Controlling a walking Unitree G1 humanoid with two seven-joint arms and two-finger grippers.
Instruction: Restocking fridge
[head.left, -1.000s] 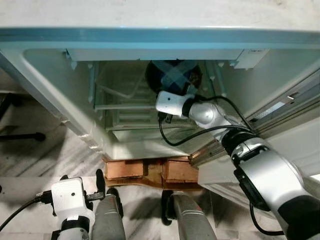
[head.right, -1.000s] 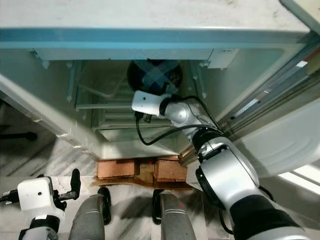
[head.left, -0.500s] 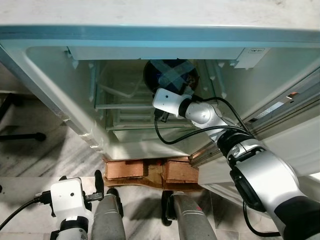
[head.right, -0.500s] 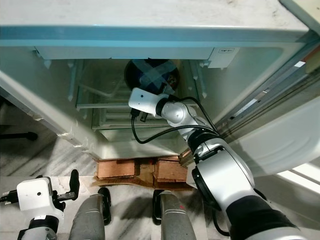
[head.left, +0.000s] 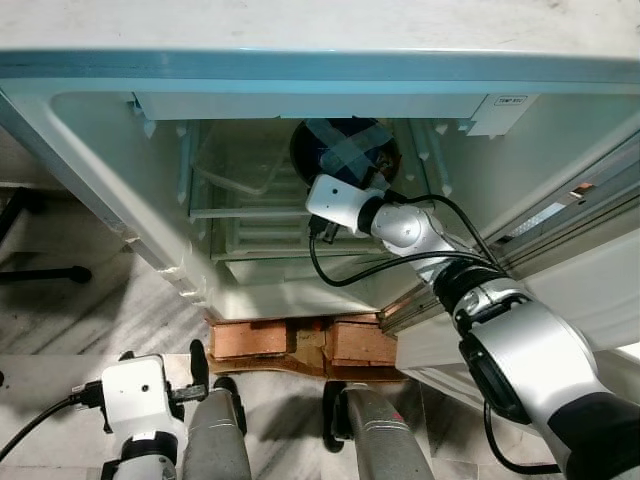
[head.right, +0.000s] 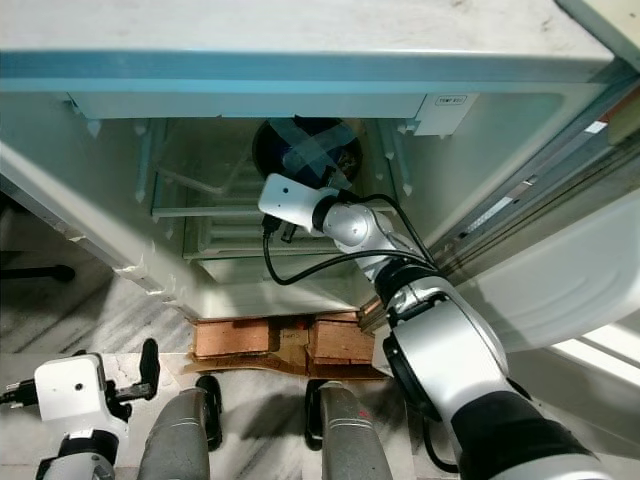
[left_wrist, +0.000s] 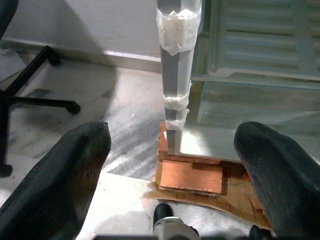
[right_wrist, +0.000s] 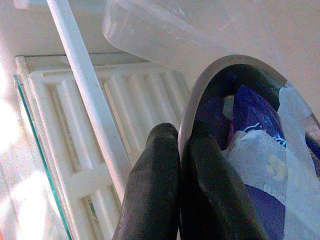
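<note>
A dark round bowl, covered only with crossed strips of tape, is inside the open fridge above a glass shelf. My right gripper reaches into the fridge and is shut on the bowl's grey rim, one finger inside and one outside. Purple and white packets lie in the bowl. My left gripper hangs low by my left leg, open and holding nothing, with its fingers pointing at the fridge's base.
A clear plastic tub sits on the shelf left of the bowl. The taped door edge stands at left and the open door at right. Wooden blocks prop the fridge. A chair base is on the floor at left.
My right wrist has edged slightly left and deeper into the fridge with the bowl. The left arm has not moved.
</note>
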